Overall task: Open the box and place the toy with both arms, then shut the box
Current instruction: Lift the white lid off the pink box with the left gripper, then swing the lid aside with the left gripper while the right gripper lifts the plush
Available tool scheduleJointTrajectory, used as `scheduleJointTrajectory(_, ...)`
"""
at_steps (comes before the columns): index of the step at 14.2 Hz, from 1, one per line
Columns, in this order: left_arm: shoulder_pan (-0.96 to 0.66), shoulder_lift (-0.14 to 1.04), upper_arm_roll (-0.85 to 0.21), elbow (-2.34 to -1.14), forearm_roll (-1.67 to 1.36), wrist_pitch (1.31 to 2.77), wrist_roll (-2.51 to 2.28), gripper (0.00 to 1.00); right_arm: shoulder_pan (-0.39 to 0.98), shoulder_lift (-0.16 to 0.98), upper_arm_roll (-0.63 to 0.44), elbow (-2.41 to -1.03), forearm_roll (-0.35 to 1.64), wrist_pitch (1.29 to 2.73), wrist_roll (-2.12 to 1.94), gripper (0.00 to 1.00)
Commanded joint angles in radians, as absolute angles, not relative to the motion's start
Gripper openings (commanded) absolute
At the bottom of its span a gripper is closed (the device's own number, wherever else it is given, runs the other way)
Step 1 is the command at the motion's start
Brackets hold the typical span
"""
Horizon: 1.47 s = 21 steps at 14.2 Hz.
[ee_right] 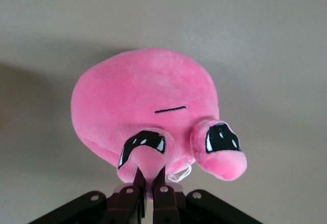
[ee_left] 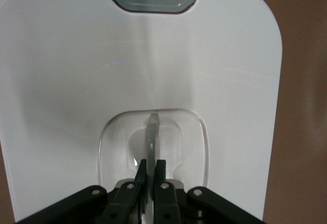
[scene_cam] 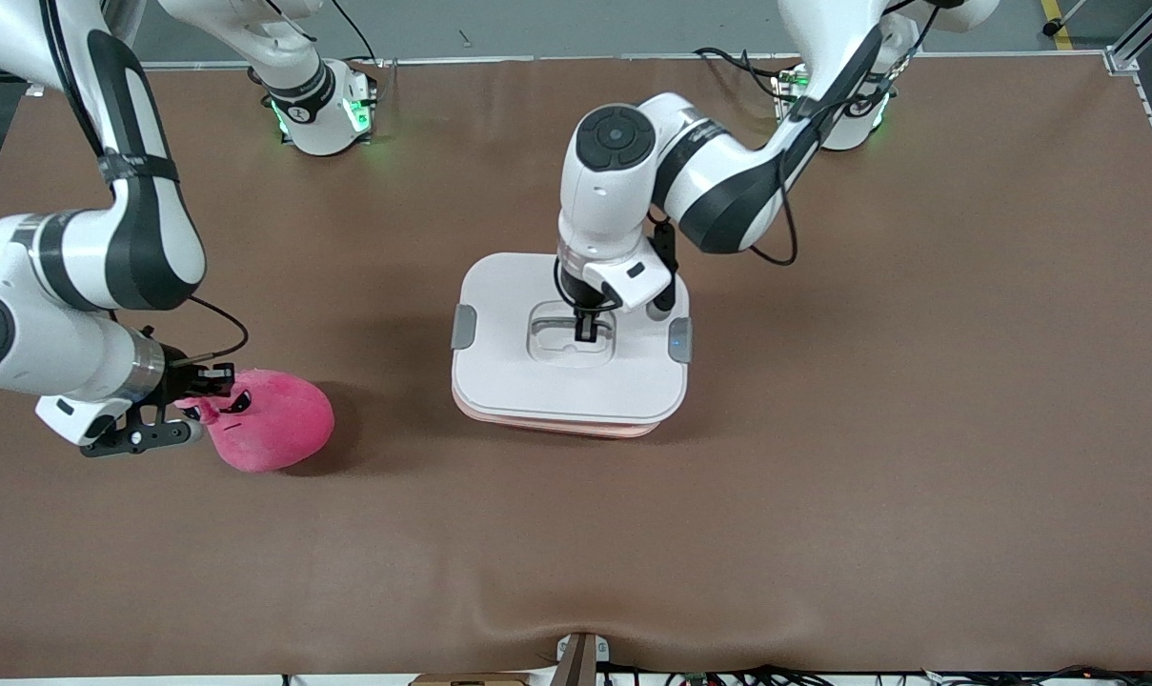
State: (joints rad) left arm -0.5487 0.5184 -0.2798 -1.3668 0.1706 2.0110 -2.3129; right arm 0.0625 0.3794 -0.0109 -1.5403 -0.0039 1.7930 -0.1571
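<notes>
White lid is lifted off the box at mid-table; our left gripper pinches its handle. Our right gripper clamps the toy, toward the right arm's end.

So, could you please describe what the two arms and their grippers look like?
Both arms have glossy white rounded shells with black joint sections and round dark grey joint caps. Thin black cables loop along each wrist. The left gripper and right gripper are black, two-fingered, with small silver screws on their linkages. Green lights glow at both bases.
</notes>
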Motion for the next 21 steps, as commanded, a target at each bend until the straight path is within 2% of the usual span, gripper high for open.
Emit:
scheduleJointTrajectory(1,-0.494,0.433,-0.284,-1.382,0.144,1.927,-2.179,0.00,0.100,0.377,-0.012,-1.439,-0.040,1.683,-0.186,0.00)
scheduleJointTrajectory(5,-0.387,0.353,-0.285,-1.385,0.085,1.783,-1.877,0.00,0.187,0.333,-0.011,-1.427,-0.086,1.597,-0.260,0.00)
scheduleJointTrajectory(11,-0.175,0.250,-0.287,-1.385,-0.024,1.586,-1.521,0.00,0.397,0.287,-0.009,-1.427,-0.195,1.496,-0.321,0.00)
scheduleJointTrajectory(14,-0.079,0.210,-0.287,-1.387,-0.043,1.474,-1.300,0.00,0.483,0.262,-0.009,-1.427,-0.205,1.493,-0.357,0.00)
scheduleJointTrajectory(21,0.130,0.150,-0.284,-1.387,-0.043,1.368,-0.987,0.00,0.655,0.270,-0.011,-1.408,-0.228,1.534,-0.667,0.00)
